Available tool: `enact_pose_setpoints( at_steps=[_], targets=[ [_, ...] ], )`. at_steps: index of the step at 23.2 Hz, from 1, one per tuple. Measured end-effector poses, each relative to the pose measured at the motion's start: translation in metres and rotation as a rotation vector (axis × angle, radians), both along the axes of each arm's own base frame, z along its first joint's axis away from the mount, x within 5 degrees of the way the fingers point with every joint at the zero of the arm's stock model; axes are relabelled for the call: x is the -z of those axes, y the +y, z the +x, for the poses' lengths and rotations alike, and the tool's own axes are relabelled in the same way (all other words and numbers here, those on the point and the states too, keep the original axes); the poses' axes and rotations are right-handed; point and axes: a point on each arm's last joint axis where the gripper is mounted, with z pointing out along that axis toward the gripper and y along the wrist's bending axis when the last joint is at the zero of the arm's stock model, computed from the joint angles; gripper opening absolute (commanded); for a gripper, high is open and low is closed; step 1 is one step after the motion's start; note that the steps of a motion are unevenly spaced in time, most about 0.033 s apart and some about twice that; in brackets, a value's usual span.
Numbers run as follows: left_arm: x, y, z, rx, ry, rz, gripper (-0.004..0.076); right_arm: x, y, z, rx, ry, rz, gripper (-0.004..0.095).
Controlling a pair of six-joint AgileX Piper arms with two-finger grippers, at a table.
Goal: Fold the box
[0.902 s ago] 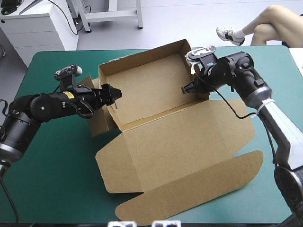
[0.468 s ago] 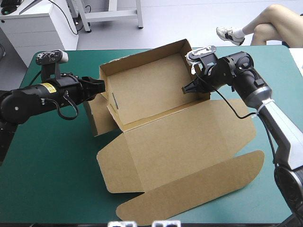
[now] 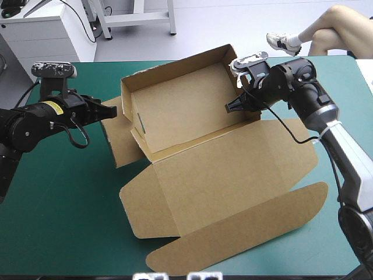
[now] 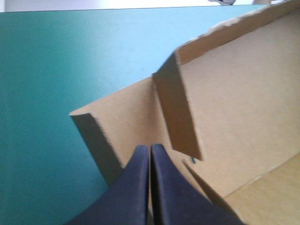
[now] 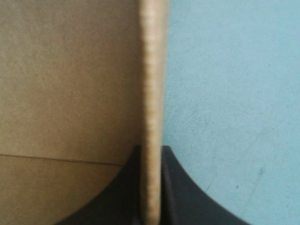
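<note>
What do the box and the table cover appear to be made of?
The box: brown corrugated-looking cardboard, matte; its cut edge shows thickness and ridges in the right wrist view. The cover: smooth teal-green sheet, faintly scuffed, perhaps vinyl or rubber.

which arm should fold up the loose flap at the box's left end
Left: the left claw, shut and empty, is just beside that flap, while the right claw is clamped on the box at its other end.

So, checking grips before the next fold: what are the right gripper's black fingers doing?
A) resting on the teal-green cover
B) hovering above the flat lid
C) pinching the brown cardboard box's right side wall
C: in the right wrist view the right gripper is all but shut on the wall edge of the brown cardboard box.
</note>
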Motion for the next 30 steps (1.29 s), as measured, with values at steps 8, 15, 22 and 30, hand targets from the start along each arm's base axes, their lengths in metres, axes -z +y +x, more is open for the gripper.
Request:
enact_pose_setpoints(
  at_steps=[8, 15, 22, 30],
  targets=[
    [-0.004, 0.075, 0.011, -0.235, -0.033, -0.114, 0.0017, -0.047, -0.011, -0.016, -0.003, -0.055, -0.053, -0.0018],
    [0.031, 0.137, 0.043, -0.366, 0.094, -0.203, 0.0014, -0.064, -0.013, -0.028, -0.028, -0.103, -0.030, -0.0018],
    [0.076, 0.149, 0.080, -0.383, 0.273, -0.296, 0.0011, -0.086, -0.012, -0.045, -0.083, -0.150, 0.055, -0.0018],
    [0.099, 0.111, 0.095, -0.232, 0.351, -0.305, 0.0011, -0.087, -0.007, -0.047, -0.124, -0.151, 0.100, -0.0020]
  ],
)
